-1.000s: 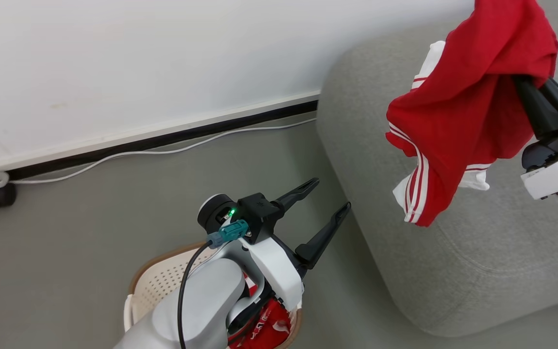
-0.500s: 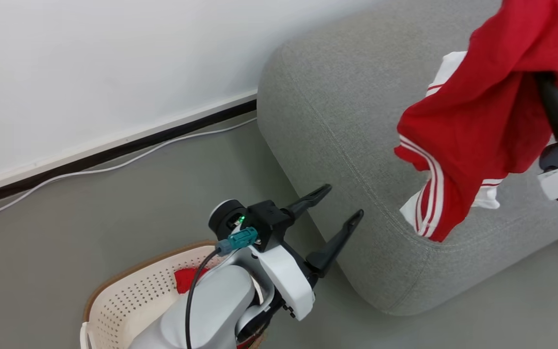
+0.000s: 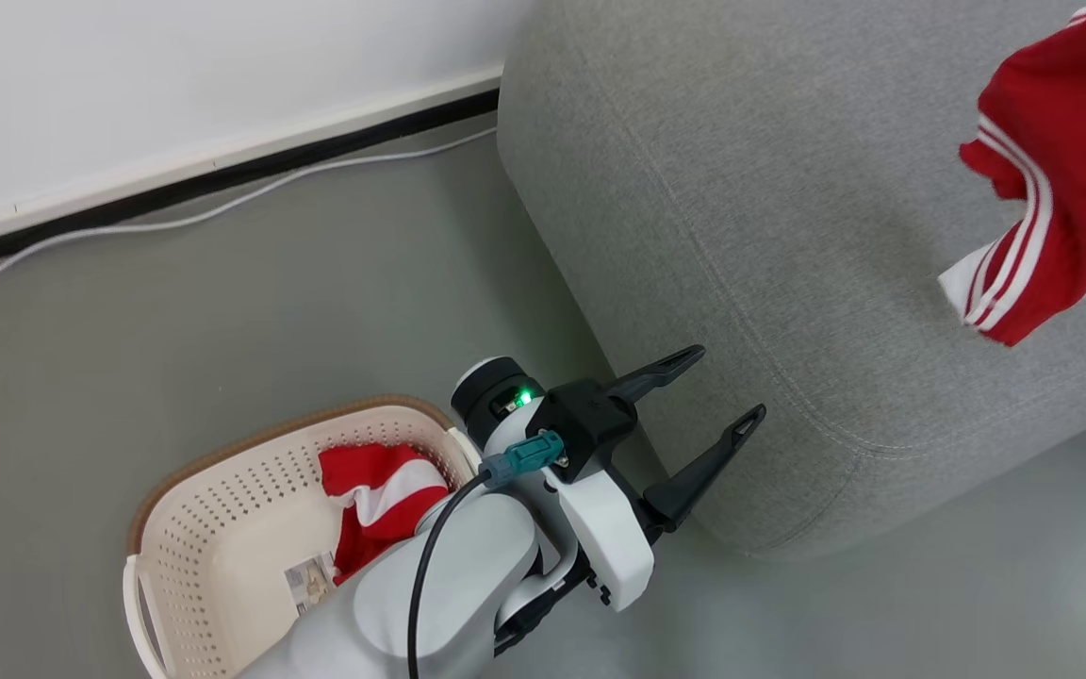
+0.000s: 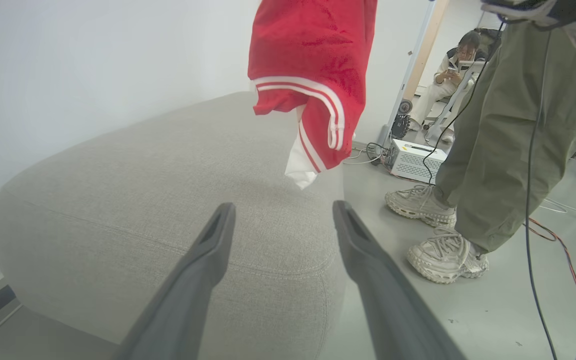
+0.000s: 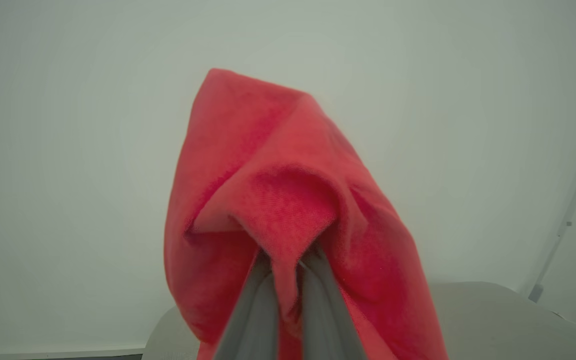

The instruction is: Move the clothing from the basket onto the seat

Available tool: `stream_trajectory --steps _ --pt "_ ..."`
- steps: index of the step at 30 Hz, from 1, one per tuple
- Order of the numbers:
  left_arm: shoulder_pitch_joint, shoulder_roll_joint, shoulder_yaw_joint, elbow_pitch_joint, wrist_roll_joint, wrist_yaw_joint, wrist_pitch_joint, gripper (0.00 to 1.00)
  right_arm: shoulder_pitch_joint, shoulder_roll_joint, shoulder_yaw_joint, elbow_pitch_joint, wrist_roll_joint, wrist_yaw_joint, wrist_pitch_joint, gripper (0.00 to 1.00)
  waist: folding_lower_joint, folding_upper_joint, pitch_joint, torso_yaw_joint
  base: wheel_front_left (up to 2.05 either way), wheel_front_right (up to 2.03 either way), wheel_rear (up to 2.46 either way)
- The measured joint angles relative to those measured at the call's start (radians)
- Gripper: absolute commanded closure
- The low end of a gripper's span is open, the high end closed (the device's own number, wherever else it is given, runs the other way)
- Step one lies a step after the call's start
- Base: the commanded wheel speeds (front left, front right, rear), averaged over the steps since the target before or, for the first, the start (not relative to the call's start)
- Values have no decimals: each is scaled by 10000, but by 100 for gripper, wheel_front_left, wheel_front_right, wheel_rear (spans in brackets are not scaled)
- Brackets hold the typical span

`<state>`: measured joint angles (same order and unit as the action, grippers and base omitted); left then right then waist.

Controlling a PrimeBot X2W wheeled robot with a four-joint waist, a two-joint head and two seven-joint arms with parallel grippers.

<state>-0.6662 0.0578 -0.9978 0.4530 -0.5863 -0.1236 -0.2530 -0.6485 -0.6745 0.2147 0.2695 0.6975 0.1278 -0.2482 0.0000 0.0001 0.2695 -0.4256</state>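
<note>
One red garment [image 3: 1061, 179] hung from the right pincer [image 5: 288, 265], which was pinched tight on its fabric, up at 2 o'clock in the head view over the grey sofa [image 3: 741, 217]. Another red-and-white piece [image 3: 378, 495] sat in the basket [image 3: 213, 538] on the floor [image 3: 175, 311] at 7 o'clock. The left pincer [image 3: 729, 382] was spread wide and empty, just beside the sofa's corner. Somebody's legs [image 4: 498, 125] in green trousers stood at 3 o'clock in the left wrist view.

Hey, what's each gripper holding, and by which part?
The right gripper pinches a fold of the red garment, which hangs over the sofa. The left gripper is open, empty.
</note>
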Motion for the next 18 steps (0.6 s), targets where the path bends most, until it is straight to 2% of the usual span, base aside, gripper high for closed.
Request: stream_trajectory --steps 11,18 --pt "-1092 -17 -683 -102 33 0 -27 0 -1637 -368 -1818 1081 -395 2 -17 100 0 -1 1971 530 0 0 0" --pt "-1639 -2 -1260 -345 -63 199 -27 0 -3075 -1072 -2777 1764 -1139 2 -31 100 0 0 3215 1065 0 0 0"
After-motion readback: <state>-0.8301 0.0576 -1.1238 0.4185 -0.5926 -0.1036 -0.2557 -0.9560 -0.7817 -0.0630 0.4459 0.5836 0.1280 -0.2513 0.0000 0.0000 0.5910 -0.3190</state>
